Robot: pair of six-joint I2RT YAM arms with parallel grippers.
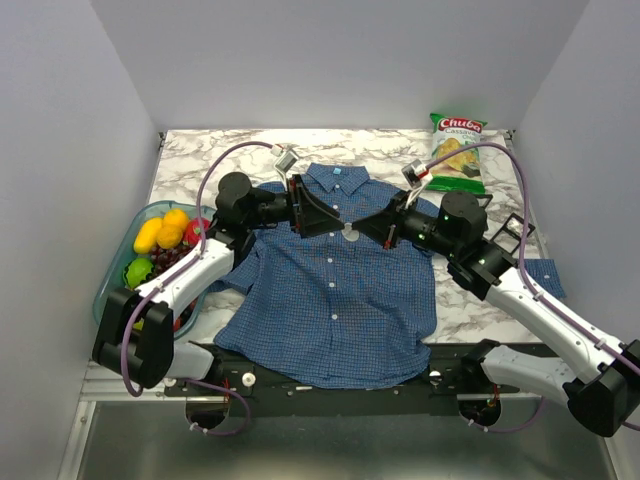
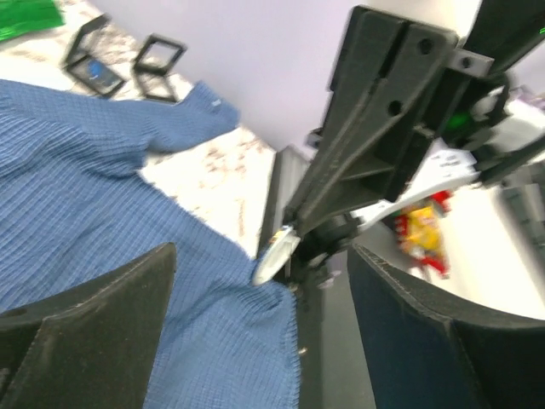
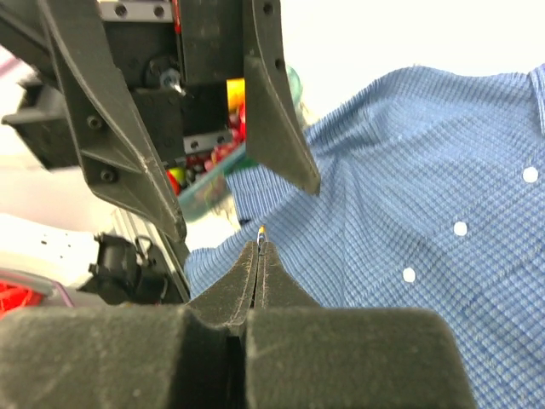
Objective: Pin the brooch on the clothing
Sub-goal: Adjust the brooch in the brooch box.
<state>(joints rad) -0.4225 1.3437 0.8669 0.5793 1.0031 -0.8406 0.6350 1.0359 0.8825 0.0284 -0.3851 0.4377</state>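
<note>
While the shirt lies flat on the table, the white brooch sits just below its collar, pinched between the pressed-together tips of the right gripper. Opposite, the left gripper stands spread wide, both arms reaching inward over the chest.

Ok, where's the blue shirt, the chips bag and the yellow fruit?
blue shirt (image 1: 300, 300): top view, its front panel.
chips bag (image 1: 458, 150): top view, the bag's middle.
yellow fruit (image 1: 149, 236): top view, the left one's middle.

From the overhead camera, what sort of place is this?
Probably a robot test cell: plain white panels box in a marble-look table, two arms are bolted at its near edge, and a shirt and chip bag lie as props.
</note>
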